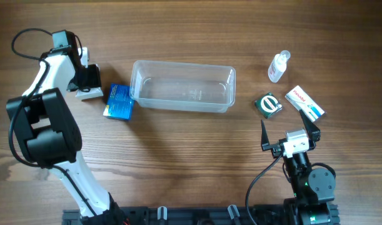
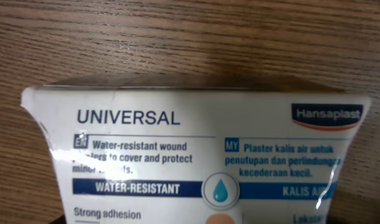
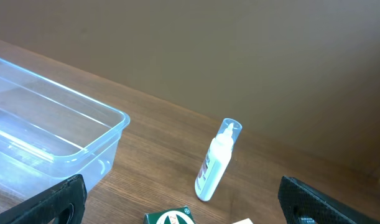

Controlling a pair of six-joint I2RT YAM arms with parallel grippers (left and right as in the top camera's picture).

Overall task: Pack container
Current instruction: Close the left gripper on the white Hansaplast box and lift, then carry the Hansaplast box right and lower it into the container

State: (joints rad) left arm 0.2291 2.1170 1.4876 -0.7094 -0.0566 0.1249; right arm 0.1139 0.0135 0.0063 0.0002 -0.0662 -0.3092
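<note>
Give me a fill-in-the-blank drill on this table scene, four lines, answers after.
1. The clear tub has ____ inside it.
2. In the overhead view, the blue box lies just ____ of the tub.
3. The right hand is ____ and holds nothing.
4. The largest word on the plaster box in the left wrist view is ____.
Missing words: nothing; left; open; UNIVERSAL.

The container [image 1: 182, 86] sits mid-tabletop [image 1: 178, 162], with a flat box [image 1: 119, 101] just beside its left end. To its right, a bottle [image 1: 278, 67] stands farther back. A small pack [image 1: 269, 104] and a carton [image 1: 304, 104] lie side by side nearer the front.
</note>
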